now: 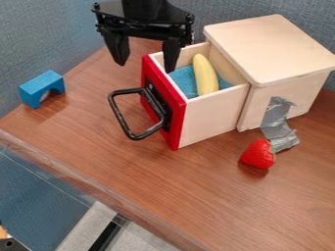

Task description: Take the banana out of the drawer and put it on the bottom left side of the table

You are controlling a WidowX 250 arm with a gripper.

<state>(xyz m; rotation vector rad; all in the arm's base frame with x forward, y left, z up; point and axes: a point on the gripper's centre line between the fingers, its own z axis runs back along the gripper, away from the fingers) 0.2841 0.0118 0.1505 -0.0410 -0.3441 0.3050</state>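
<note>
Near twelve o'clock, black two-fingered claw point(145, 67) released; at one, curved yellow banana point(206, 76), seemingly plastic, in red-fronted wooden drawer point(210, 116).

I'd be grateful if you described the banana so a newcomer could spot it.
Start at the pale wooden cabinet and its open, red-fronted drawer. Inside lies the banana, the one slim, curved yellow thing, unlike the blue lining beside it.

The pincer point(145, 67) is coloured black throughout. Its two chunky fingers point(118, 46) are tapered toward the ends and are joined to a broad, angular crosspiece point(140, 29). Small rounded knobs point(190, 18) are set at the crosspiece's outer corners, and a thick black column point(145, 9) is mounted above.
</note>
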